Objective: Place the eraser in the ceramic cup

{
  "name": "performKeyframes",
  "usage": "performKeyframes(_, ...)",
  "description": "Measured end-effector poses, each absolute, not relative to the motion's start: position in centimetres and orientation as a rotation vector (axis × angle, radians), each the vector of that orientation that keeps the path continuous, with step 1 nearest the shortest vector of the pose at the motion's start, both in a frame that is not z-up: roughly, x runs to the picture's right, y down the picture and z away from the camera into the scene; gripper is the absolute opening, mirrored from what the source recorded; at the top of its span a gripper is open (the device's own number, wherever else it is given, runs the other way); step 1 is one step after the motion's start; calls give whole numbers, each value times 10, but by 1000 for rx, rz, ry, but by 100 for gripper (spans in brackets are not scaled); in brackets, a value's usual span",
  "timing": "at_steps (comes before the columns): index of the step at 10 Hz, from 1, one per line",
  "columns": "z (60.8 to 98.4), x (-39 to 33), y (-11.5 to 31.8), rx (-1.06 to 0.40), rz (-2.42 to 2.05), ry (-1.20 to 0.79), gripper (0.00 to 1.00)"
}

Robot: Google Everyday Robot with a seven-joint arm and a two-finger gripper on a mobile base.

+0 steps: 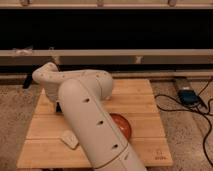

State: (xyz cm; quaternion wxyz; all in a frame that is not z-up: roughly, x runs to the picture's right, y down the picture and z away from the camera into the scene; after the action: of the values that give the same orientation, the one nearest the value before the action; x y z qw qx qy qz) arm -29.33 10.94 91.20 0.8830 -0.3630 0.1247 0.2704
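Arm [85, 117], white, jointed: runs from btm centre to upper left of frame.
Its gripper [59, 106]: dark tip under the wrist, left of centre, low over pale slatted wooden table [142, 97]; spread or pressed together: cannot tell.
Flat black eraser and small white ceramic cup: eraser cannot be made out; cup not visible, prob. behind arm.
Progress: placement unconfirmed, judged still to do.
Also on table: orange-red round bowl [123, 126], centre-btm; pale beige block [70, 139], lower left.
Room: table's left edge near gripper; open boards upper right.

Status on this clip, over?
Tool low, left side of wooden board, tucked behind arm. Eraser cannot be made out, ceramic cup not visible. Arm blocks mid-board; orange bowl, beige block showing.
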Motion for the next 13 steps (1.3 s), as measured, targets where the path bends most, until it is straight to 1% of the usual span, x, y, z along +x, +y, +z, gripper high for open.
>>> performKeyframes(2,911,-293,110,-740,571,271,38)
performKeyframes(3,906,-291,108,-734,583,269,26)
performKeyframes(5,887,-286,101,-727,616,255,9)
performKeyframes(6,871,-284,93,-723,644,234,3)
performKeyframes(8,844,-281,76,-718,684,204,3)
performKeyframes(10,810,-282,52,-720,727,160,3)
performKeyframes(11,799,-277,38,-713,749,145,3)
performKeyframes(13,769,-265,-2,-689,814,96,3)
